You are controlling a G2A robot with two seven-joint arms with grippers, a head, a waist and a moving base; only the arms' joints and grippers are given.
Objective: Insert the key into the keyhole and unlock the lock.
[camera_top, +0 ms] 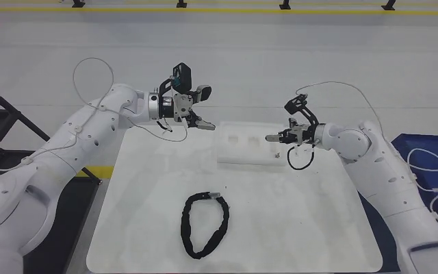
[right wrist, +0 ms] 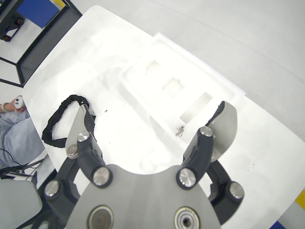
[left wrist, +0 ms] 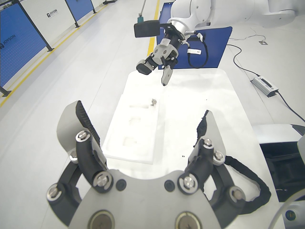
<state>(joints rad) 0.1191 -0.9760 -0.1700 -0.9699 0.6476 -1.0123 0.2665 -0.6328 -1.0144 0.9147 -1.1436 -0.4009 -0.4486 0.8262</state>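
Note:
A small metal key [camera_top: 277, 155] lies on the right end of a white foam block [camera_top: 241, 152], beside one of its recesses; the same key [left wrist: 153, 102] [right wrist: 180, 131] is seen from both wrists. A black fabric-covered chain lock [camera_top: 204, 225] lies looped on the table in front of the block, with its metal ends at the top. My right gripper [camera_top: 272, 139] [right wrist: 152, 113] hangs open just above the key end of the block. My left gripper [camera_top: 207, 108] [left wrist: 143, 122] is open too, raised off the block's left end, holding nothing.
The white table [camera_top: 137, 226] has rounded corners and bare room around the lock. A black metal frame [right wrist: 43, 36] stands off its left side. A person's hand holding a small remote [right wrist: 17, 102] is beside the table's front edge. A blue panel [left wrist: 202, 46] stands behind the right arm.

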